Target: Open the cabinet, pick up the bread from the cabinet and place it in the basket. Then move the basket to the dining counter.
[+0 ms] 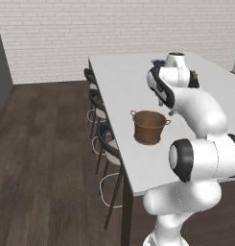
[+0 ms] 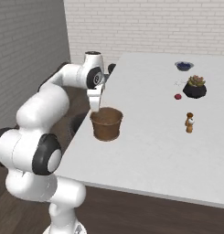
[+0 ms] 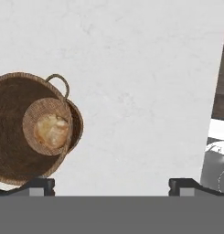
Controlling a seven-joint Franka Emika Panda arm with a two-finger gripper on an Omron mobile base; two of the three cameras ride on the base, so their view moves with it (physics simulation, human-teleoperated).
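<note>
Coppery basket (image 3: pixel 29 132) upright on dining counter (image 1: pixel 123 86), bread (image 3: pixel 51 130) inside, gripper (image 3: pixel 111 185) spread apart above.

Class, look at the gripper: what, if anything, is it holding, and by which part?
Nothing. The gripper is open, its fingertips wide apart; the basket stands beside it on the dining counter.

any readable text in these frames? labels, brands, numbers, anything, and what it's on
None. No words, numbers or signs can be read in any view. The brown woven basket, the tan bun inside it, the long white dining counter and the small items at its far end, such as the dark plant pot, carry no legible marks.
</note>
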